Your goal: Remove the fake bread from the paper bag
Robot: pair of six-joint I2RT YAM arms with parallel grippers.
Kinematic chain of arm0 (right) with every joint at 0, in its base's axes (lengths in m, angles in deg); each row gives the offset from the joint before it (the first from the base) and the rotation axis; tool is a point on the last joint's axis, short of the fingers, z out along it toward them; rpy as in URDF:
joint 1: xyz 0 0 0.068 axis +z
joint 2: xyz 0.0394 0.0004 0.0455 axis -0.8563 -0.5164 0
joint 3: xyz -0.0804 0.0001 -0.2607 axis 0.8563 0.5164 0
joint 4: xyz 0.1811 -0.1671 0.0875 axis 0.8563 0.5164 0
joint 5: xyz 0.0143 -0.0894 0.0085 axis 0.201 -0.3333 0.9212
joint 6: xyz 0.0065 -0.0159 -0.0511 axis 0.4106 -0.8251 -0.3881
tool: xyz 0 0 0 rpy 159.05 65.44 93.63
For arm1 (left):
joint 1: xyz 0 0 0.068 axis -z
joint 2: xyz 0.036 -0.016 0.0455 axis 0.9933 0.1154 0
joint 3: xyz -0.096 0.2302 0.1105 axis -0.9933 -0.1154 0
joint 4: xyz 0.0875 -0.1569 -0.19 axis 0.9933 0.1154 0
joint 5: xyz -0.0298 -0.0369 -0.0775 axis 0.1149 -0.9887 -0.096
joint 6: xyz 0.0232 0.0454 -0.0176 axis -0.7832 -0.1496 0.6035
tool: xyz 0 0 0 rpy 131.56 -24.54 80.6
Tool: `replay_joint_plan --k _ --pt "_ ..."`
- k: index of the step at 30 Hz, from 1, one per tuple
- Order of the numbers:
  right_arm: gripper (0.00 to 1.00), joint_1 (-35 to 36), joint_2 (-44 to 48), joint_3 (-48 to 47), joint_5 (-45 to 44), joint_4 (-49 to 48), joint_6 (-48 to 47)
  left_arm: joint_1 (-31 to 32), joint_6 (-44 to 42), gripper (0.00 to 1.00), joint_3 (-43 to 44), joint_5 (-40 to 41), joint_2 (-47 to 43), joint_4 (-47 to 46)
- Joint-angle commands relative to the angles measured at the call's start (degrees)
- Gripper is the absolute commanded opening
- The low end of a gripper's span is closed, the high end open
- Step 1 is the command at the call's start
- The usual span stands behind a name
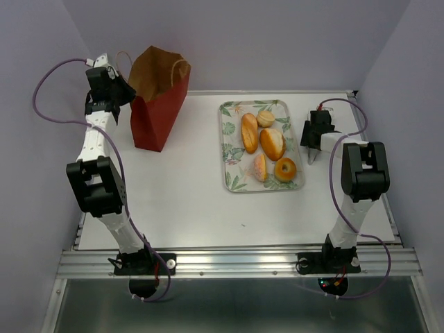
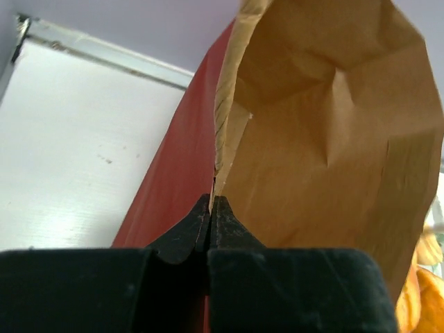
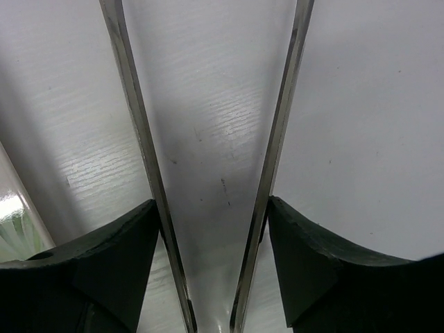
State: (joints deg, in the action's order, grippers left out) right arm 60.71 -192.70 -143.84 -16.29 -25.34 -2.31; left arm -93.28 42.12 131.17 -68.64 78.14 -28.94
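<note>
Paper bag: dark red outside, creased brown kraft inside, thin loop handles; stood upright with its mouth open, well to the left of the tray.
Tray: flat rectangle with rounded corners, pale with a green leaf print.
Fake bread: five smooth, glossy toy pieces, all lying on the tray and none seen in the bag.
Shapes: two golden-orange oblong loaves side by side at the tray's middle, a tan round bun at its far end, a pale wedge and an orange ring bagel at its near end.
Left gripper: black fingers pressed together on the bag's left rim, far left of the tray.
Right gripper: black fingers spread apart, with thin metal tongs between them, over the white table just right of the tray.
</note>
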Motion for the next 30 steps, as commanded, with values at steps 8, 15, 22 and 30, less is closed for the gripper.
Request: replay_joint_plan --k 8,15,22,30 --pt "0.79 -0.1 3.0 -3.9 1.0 2.0 -0.9 -0.9 -6.6 0.44 3.3 3.4 -0.1 -0.3" --pt "0.86 -0.1 5.7 -6.3 2.7 3.5 -2.4 -1.0 -13.4 0.61 8.6 8.5 0.6 3.2" --pt "1.00 -0.1 7.3 -9.1 4.0 5.9 -2.4 -0.9 -20.2 0.96 9.4 12.9 -0.8 5.2" --pt "1.00 -0.1 10.5 -13.0 2.1 12.5 -1.8 1.4 -29.9 0.99 12.2 15.4 -4.6 10.0"
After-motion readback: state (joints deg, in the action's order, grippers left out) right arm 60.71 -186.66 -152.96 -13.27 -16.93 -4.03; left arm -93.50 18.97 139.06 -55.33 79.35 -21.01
